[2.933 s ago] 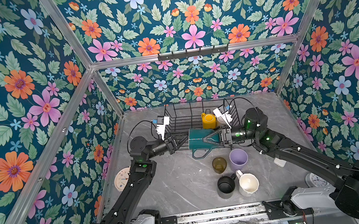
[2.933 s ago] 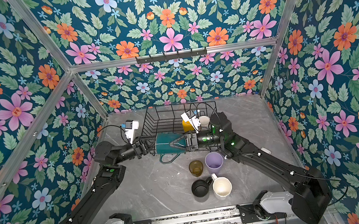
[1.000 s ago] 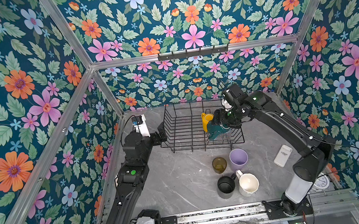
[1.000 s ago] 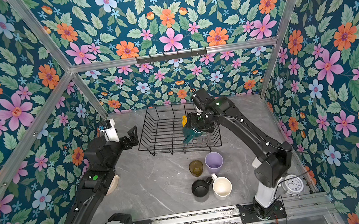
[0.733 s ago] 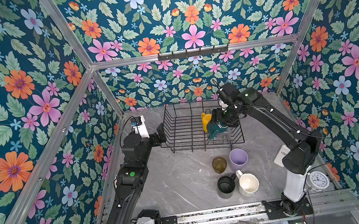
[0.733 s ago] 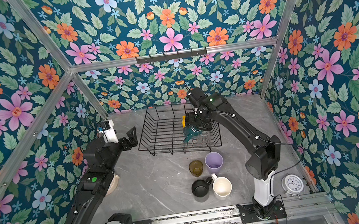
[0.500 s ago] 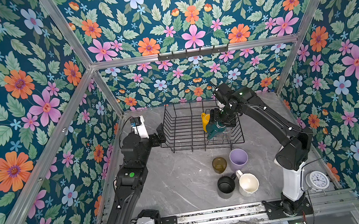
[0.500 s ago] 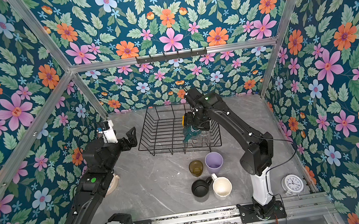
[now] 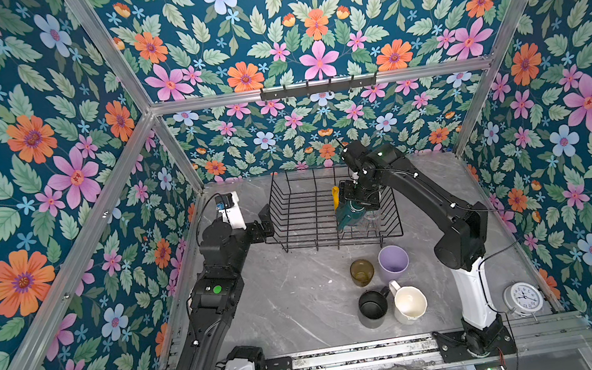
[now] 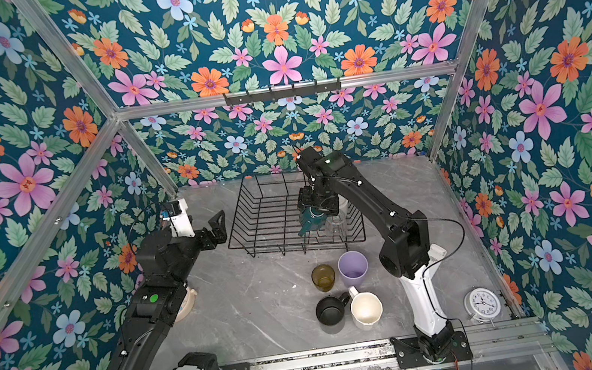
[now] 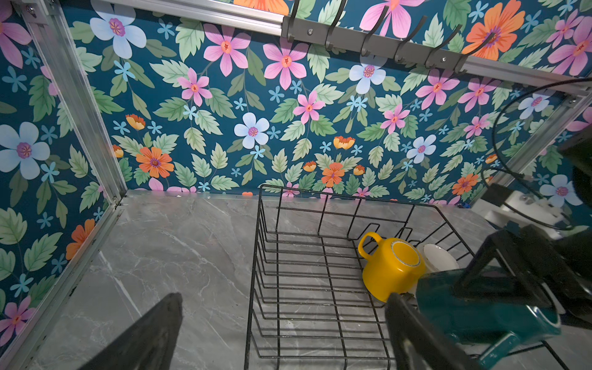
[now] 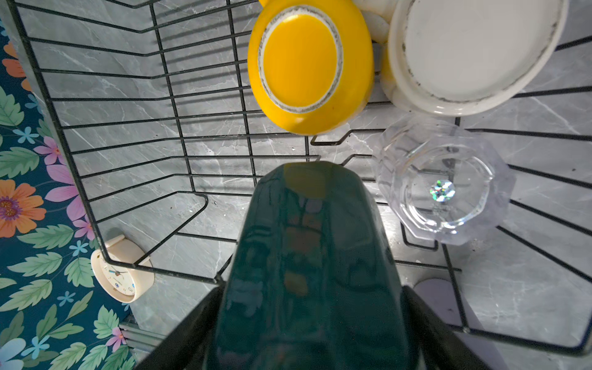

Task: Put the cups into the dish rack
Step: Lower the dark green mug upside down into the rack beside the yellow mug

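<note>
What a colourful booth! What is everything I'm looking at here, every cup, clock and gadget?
dish rack: one, black wire, back of table
yellow mug: one, yellow, bottom-up in rack
racked white mug: one, white, bottom-up beside yellow mug
clear glass: one, clear, in rack
green mug: one, dark green, held over rack
amber glass: one, amber, table before rack
lilac tumbler: one, lilac, beside amber glass
black mug: one, black, nearer front
front white mug: one, white, beside black mug
white clock: one, front right corner
cream clock: one, by left wall
hook rail: one, dark, back wall
table: one, grey marble
left gripper: one, black, open, left of rack
right gripper: one, black, shut on green mug
</note>
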`<move>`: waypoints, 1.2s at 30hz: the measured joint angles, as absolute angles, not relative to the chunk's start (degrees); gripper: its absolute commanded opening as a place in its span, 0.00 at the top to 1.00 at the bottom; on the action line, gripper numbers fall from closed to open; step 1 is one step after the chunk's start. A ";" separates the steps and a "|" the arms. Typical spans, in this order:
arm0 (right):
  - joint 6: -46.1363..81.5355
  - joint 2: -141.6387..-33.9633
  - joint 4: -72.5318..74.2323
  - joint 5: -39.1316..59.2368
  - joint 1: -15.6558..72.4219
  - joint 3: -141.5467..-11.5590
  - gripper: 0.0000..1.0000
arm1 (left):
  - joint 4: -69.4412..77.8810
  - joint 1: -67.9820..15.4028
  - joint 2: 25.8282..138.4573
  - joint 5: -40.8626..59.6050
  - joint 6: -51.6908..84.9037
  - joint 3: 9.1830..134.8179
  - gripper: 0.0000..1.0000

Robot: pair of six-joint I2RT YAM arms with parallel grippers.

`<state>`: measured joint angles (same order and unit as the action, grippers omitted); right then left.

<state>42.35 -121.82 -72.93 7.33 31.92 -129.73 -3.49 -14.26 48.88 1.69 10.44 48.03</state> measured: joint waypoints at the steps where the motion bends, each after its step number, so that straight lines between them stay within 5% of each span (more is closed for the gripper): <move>1: 42.59 -122.30 -73.06 7.31 31.92 -130.21 1.00 | -3.49 -14.26 48.88 1.69 10.44 48.03 0.00; 31: 43.29 -134.87 -77.73 6.48 32.99 -138.58 1.00 | -3.49 -14.26 48.62 2.90 10.44 48.03 0.00; 36: 43.27 -136.00 -77.41 6.46 32.97 -138.69 0.75 | -3.49 -14.26 48.62 2.90 10.44 48.03 0.00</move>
